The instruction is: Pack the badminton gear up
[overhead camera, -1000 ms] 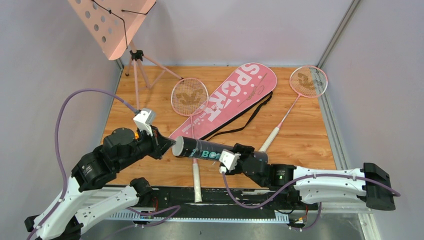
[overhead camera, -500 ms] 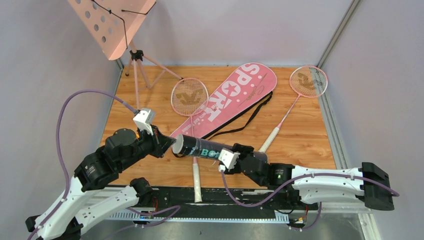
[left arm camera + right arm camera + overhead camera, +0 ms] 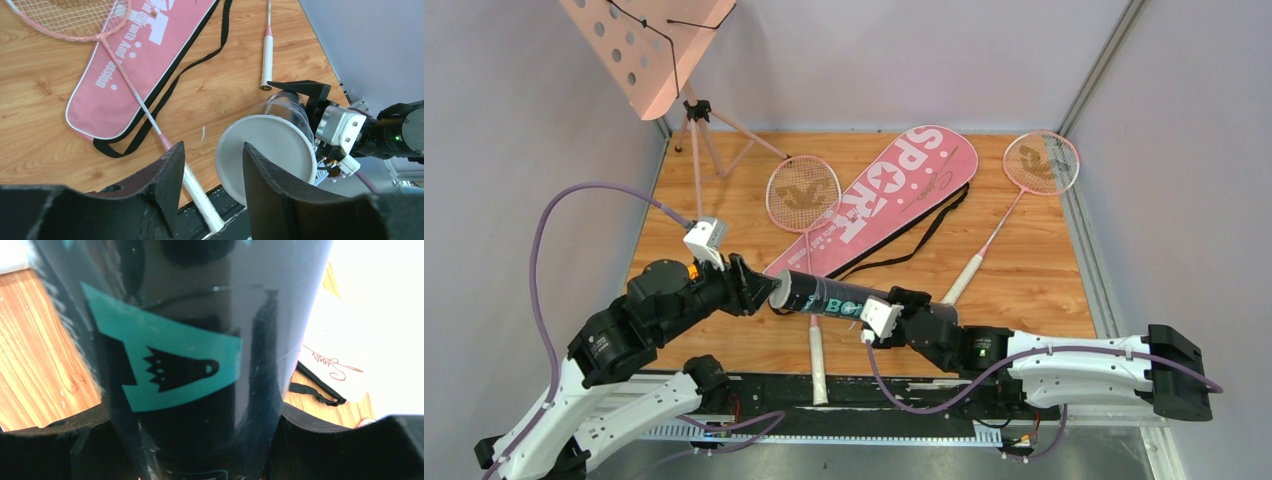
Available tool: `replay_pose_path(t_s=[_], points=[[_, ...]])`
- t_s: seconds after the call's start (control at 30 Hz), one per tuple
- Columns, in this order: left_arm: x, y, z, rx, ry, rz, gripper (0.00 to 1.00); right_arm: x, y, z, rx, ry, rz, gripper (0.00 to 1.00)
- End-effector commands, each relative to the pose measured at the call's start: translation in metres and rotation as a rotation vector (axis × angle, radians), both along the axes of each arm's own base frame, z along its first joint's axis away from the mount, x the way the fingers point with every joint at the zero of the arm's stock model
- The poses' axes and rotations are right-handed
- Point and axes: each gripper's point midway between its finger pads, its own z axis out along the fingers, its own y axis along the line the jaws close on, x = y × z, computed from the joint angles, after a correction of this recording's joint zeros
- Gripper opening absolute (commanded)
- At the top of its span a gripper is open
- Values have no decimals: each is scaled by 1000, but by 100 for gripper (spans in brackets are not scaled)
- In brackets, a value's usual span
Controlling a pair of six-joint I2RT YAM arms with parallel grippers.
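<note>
The black shuttlecock tube (image 3: 819, 296) is held off the wooden counter (image 3: 1044, 290) near its near-middle edge, tilted, with the grey cap (image 3: 265, 150) turned up to the left. It is pinched around its right-hand part by the right gripper (image 3: 902, 300), whose jaws are pressed against both sides of the black wall. A teal label (image 3: 170, 367) with a shuttlecock drawing is seen between them in the wrist view.

The left gripper (image 3: 211, 150) is placed just beside the capped end, with its jaws spread and nothing between them. The cap is seen partly behind one of its fingers (image 3: 272, 195), and contact cannot be told.

Farther back, the pink racket bag (image 3: 884, 195) lettered "SPORT" is laid diagonally. One pink racket (image 3: 804, 195) is laid along the bag's left edge, its white handle (image 3: 817, 360) passing under the tube toward the near edge. The second racket (image 3: 1041, 162) is laid at the far right, beside the bag. A pink music stand (image 3: 646, 45) is set at the far left corner.
</note>
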Motion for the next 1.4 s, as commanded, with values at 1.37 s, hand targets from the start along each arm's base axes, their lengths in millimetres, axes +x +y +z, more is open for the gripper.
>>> replay_pose_path(t_s=[1.37], points=[[-45,-17,26,-220,-76,-236,75,-29,56,96,327,-64,295,24]])
